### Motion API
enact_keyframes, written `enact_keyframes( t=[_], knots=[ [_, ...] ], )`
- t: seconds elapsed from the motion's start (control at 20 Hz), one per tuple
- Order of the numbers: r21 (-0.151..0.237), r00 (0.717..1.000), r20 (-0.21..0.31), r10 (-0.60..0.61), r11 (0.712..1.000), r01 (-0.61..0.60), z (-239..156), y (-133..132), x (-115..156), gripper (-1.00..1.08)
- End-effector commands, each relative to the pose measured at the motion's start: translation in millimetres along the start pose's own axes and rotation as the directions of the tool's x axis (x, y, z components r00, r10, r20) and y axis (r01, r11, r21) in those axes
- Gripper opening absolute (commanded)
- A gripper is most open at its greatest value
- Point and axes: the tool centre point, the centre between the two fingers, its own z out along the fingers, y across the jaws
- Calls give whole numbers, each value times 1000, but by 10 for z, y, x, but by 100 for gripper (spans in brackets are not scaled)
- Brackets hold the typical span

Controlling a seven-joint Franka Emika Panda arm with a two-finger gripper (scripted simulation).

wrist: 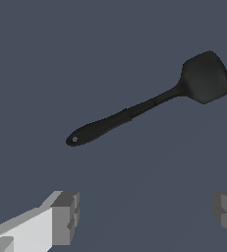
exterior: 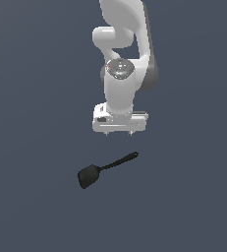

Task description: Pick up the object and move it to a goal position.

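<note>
The object, a small black spatula (exterior: 102, 170), lies flat on the dark grey surface, its blade toward the exterior view's left and its thin handle toward the right. My gripper (exterior: 119, 133) hangs above and behind the handle end, apart from it, fingers spread wide and nothing between them. In the wrist view the spatula (wrist: 149, 105) lies diagonally ahead of the open gripper (wrist: 147, 214), whose grey fingertips (wrist: 66, 216) show at both lower corners.
The white arm (exterior: 122, 59) rises behind the gripper. A plain dark grey floor (exterior: 36, 123) fills the rest of both views.
</note>
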Motion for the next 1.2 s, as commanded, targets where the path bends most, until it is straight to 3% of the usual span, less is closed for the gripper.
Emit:
enact_keyframes(
  t=[0.0, 0.45, 0.8, 1.15],
  knots=[
    [0, 1000, 0, 0, 1000, 0, 0, 0, 0, 100],
    [26, 1000, 22, -14, 1000, 13, -15, -308, -68, 100],
    [26, 1000, 21, 14, 1000, -14, 7, -279, -42, 100],
    [26, 993, 23, 117, 993, -117, 93, -219, 46, 100]
  ],
)
